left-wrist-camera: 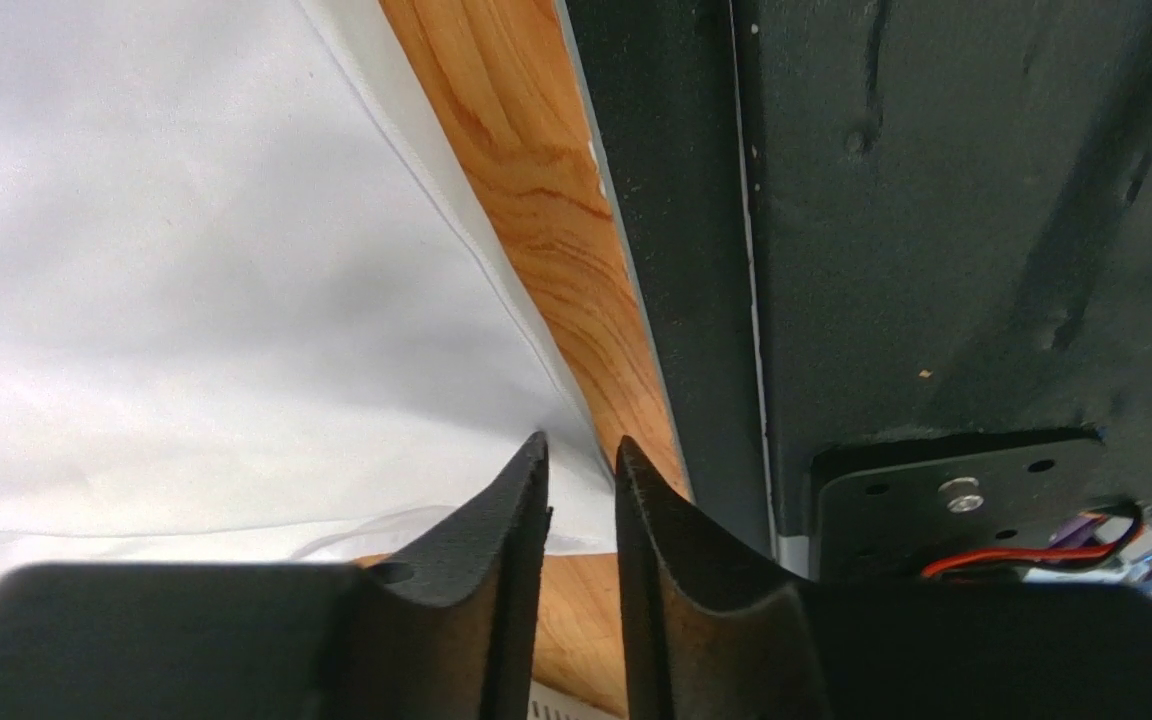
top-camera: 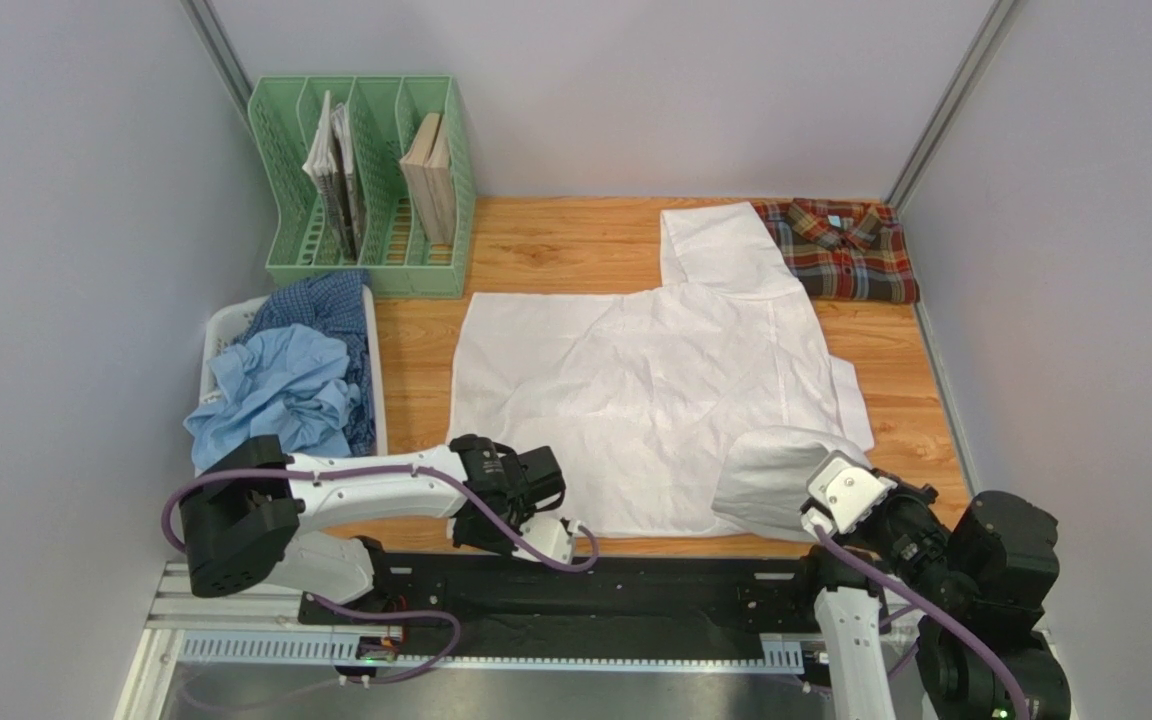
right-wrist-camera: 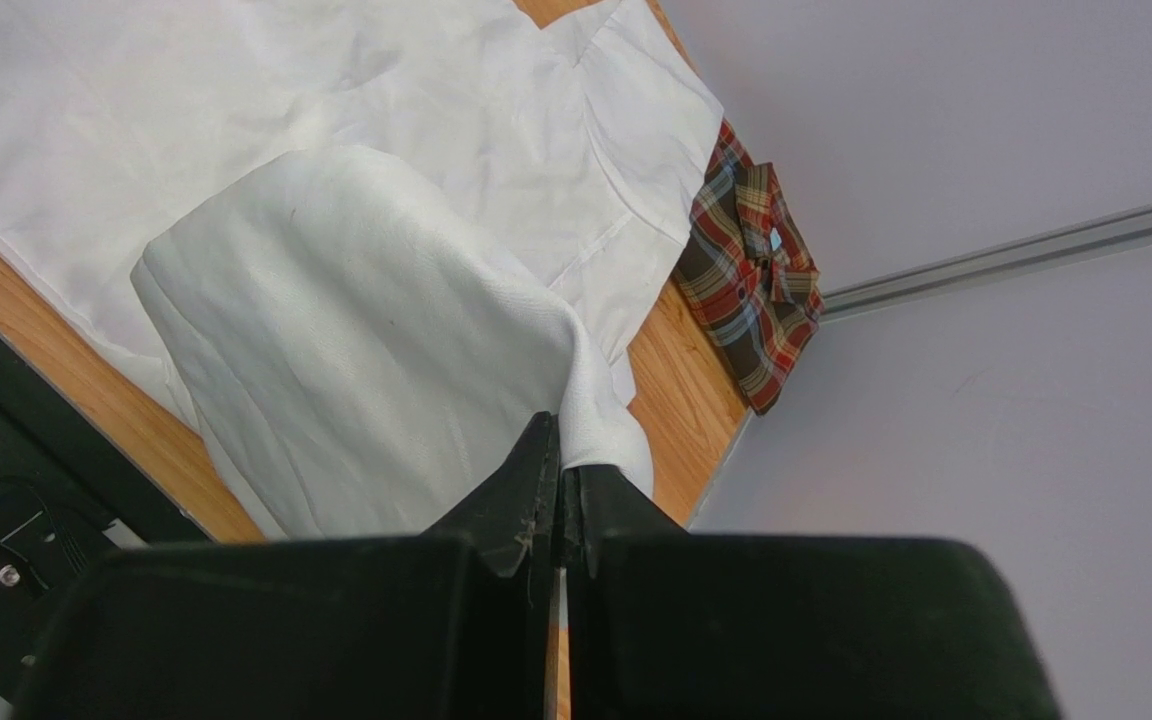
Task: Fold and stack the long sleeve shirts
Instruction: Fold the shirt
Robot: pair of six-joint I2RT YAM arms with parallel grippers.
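White shirt (top-camera: 642, 375) is seen spread flat across the middle of the wooden table (top-camera: 567, 240), with one sleeve laid toward the far edge. Its near right corner is raised off the wood in a rounded fold, pinched between the closed fingers of the right gripper (right-wrist-camera: 557, 458). The left gripper (left-wrist-camera: 579, 450) is held low at the shirt's near hem, beside the black base plate (left-wrist-camera: 958, 225). Its fingers are parted by a narrow gap, and a corner of the white shirt is seen between them. A plaid shirt (top-camera: 842, 248) is laid folded at the far right corner, just beside the white sleeve. A light blue shirt (top-camera: 282, 390) and a dark blue checked shirt (top-camera: 330, 300) are heaped in the white basket (top-camera: 225, 323) at the left, in front of a green rack (top-camera: 364, 278) in which books (top-camera: 429, 180) are stood.
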